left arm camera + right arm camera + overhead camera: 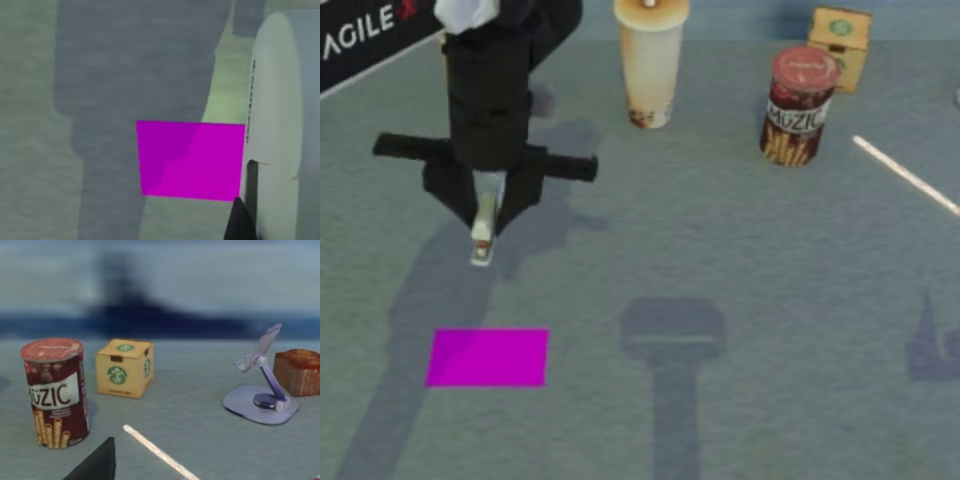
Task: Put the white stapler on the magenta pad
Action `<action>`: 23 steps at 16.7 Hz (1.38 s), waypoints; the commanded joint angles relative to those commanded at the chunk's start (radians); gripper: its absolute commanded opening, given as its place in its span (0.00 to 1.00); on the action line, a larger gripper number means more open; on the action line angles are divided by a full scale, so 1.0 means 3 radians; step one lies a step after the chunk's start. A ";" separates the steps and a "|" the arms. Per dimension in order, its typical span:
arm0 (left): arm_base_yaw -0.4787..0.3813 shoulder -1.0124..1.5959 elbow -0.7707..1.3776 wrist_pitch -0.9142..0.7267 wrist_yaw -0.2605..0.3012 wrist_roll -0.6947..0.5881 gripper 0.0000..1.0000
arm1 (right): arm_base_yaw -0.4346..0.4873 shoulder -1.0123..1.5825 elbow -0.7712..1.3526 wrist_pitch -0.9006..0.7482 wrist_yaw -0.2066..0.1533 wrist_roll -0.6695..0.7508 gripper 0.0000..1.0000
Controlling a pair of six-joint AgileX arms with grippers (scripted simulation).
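Left gripper [485, 215] fingers held the white stapler [483, 232] above the table [740, 260], near the magenta pad [488, 357]; right gripper's finger state indeterminable.

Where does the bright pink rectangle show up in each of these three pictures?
Top view: the magenta pad lies flat at lower left, nearer the camera than the left end effector and apart from it.
Left wrist view: the pad fills the middle, beside the white stapler.
Right wrist view: not in it.
Shared landmark: the stapler, in the first two.
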State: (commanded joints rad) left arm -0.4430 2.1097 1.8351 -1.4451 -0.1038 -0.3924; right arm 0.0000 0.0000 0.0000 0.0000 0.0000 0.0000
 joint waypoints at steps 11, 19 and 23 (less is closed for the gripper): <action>0.0015 -0.0819 -0.1268 0.0532 0.0191 -0.4367 0.00 | 0.0000 0.0000 0.0000 0.0000 0.0000 0.0000 1.00; 0.0044 -0.1172 -0.1620 0.0916 0.0353 -0.5349 0.00 | 0.0000 0.0000 0.0000 0.0000 0.0000 0.0000 1.00; 0.0030 -0.1159 -0.1611 0.0908 0.0349 -0.5340 0.00 | 0.0000 0.0000 0.0000 0.0000 0.0000 0.0000 1.00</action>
State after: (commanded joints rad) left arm -0.4341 1.7620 1.3518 -1.1726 0.0008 -1.9945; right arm 0.0000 0.0000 0.0000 0.0000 0.0000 0.0000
